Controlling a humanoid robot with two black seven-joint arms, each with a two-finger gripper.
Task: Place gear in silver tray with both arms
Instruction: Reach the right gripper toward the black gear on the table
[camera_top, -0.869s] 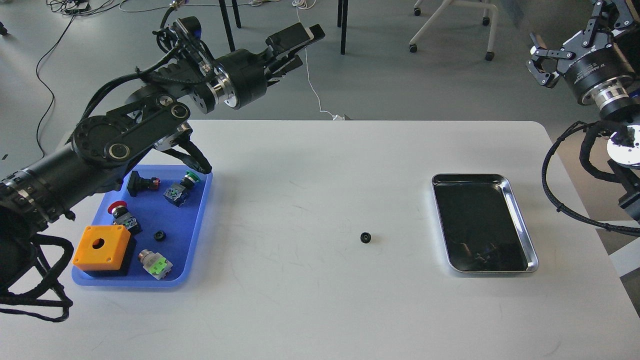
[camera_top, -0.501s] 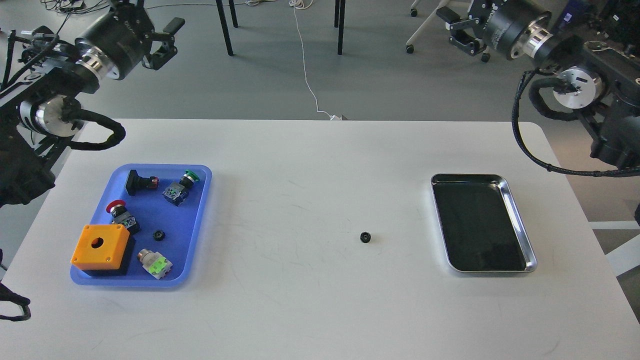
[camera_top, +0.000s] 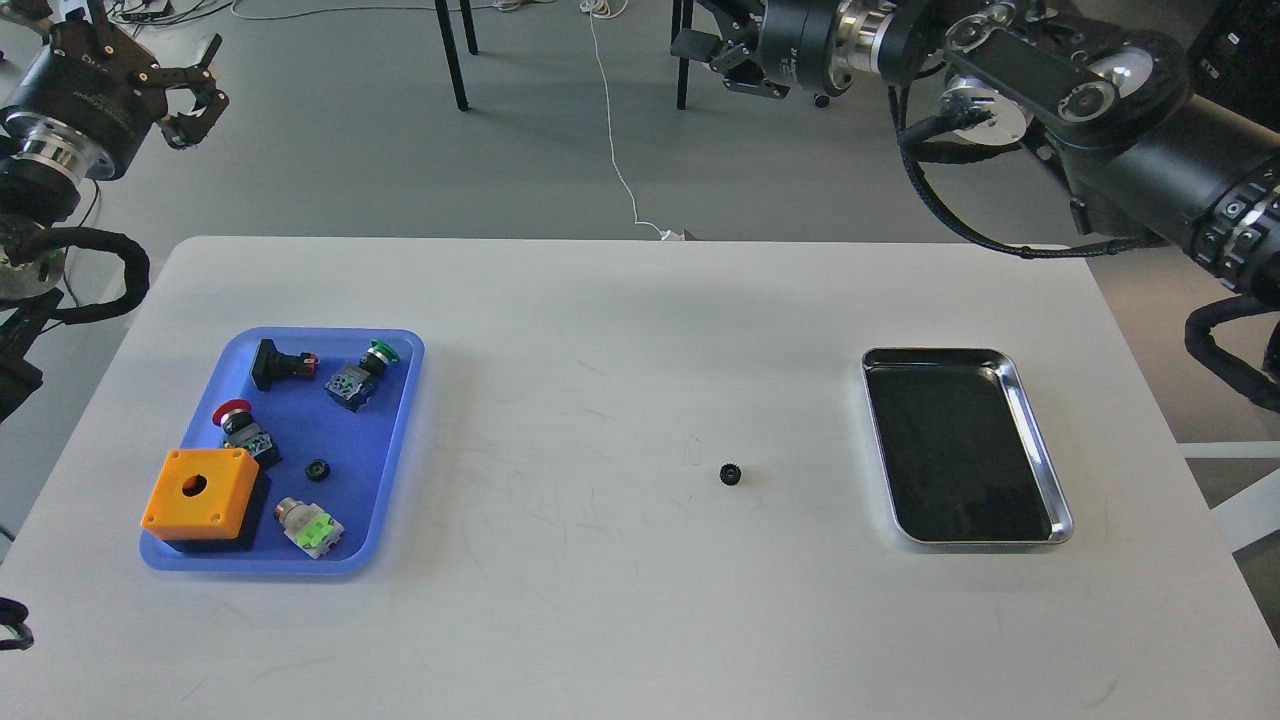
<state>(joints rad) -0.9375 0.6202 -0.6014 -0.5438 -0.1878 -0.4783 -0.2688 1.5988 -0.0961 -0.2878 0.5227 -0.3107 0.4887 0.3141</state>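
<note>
White counter (camera_top: 600, 600) over grey floor (camera_top: 330, 140); left gripper (camera_top: 190, 85) spread, empty; right gripper (camera_top: 715, 45) open, empty.

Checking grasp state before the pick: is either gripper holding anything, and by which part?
Nothing is held. The left gripper and right gripper are both raised off the table, open and empty. The gear lies on the table, outside the silver tray.

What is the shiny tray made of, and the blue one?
The shiny rectangular silver tray looks like polished metal: its rim gleams and its dark bottom mirrors. The blue tray with rounded corners looks like matte plastic, evenly coloured and without mirror reflections.
</note>
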